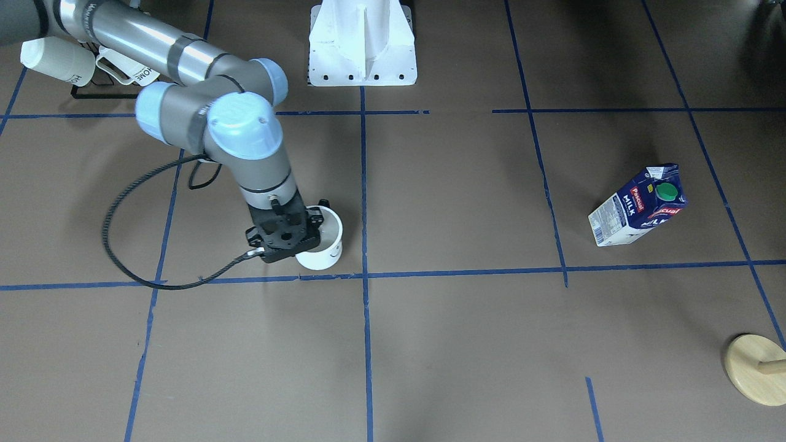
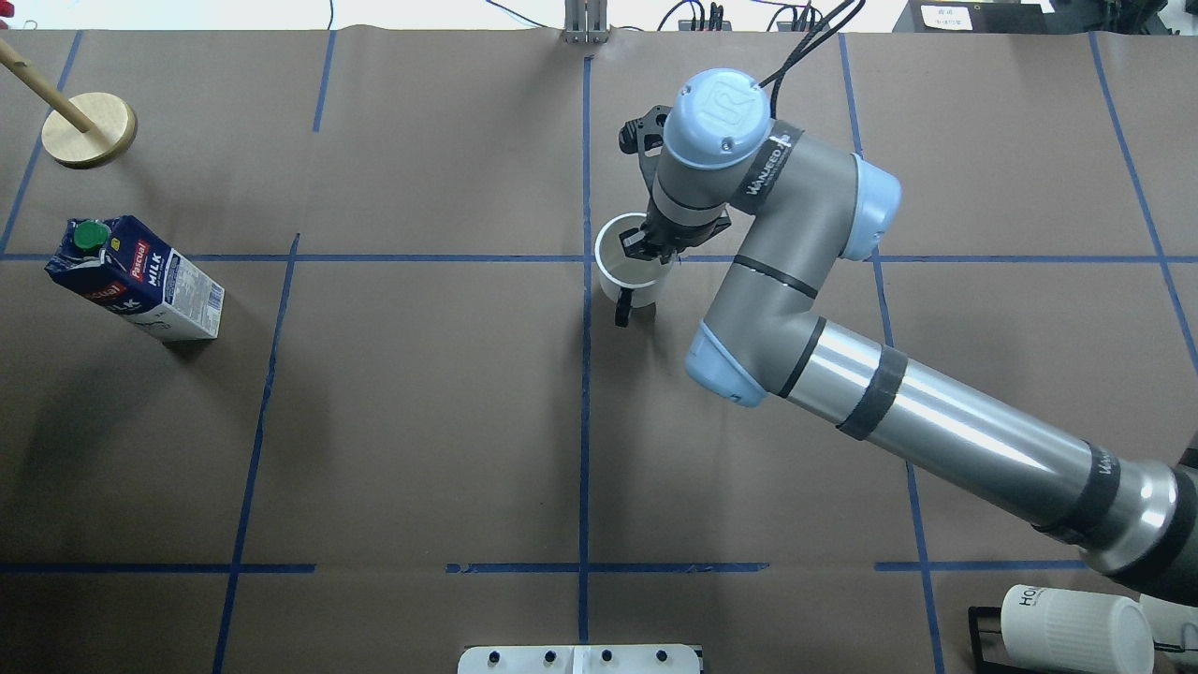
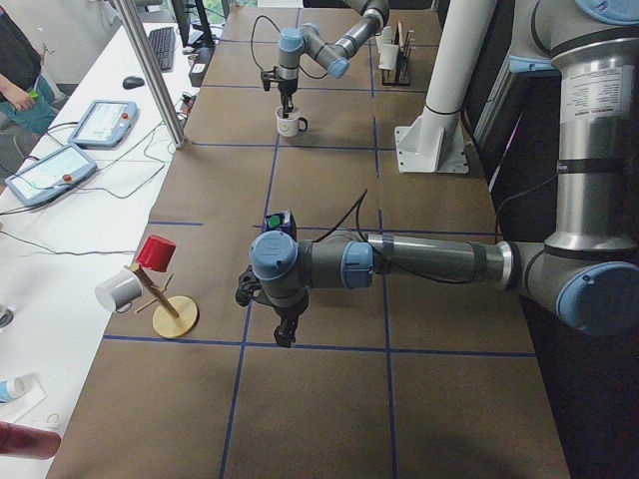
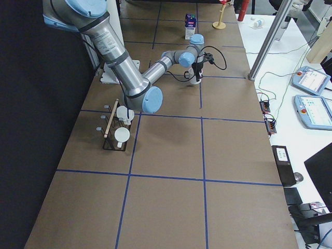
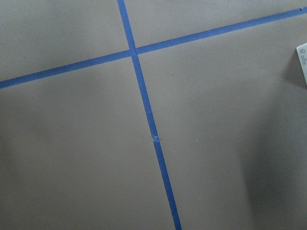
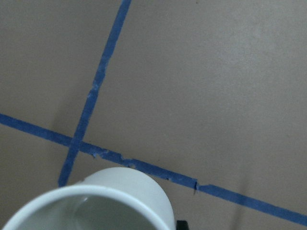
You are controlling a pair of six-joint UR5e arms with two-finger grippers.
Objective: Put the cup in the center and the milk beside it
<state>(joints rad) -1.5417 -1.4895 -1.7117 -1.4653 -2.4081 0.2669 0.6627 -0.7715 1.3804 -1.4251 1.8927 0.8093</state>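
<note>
Closest to the right wrist camera is the white cup (image 6: 120, 191), its open rim filling the bottom edge of that view, with the center (image 6: 73, 142), the crossing of blue tape lines, just past it. From overhead, the right gripper (image 2: 646, 245) comes down on the cup's rim with one finger inside and the other outside. The two appear to pinch the wall between them. The cup is upright, black handle toward the robot, just beside the crossing on the robot's right and not squarely on it. Whether its base rests on the brown paper or hangs just above it, I cannot tell.

The milk carton (image 2: 140, 281) stands upright well apart from the cup, far out on the robot's left, near a round wooden stand (image 2: 89, 131). The left gripper (image 3: 285, 324) hovers close to the carton in the side view, but I cannot tell how its fingers stand.

By my reading, the first half is nearly done: the cup needs only a small nudge or a release at the center. The milk half has not started, and the carton has to travel the whole way over.
</note>
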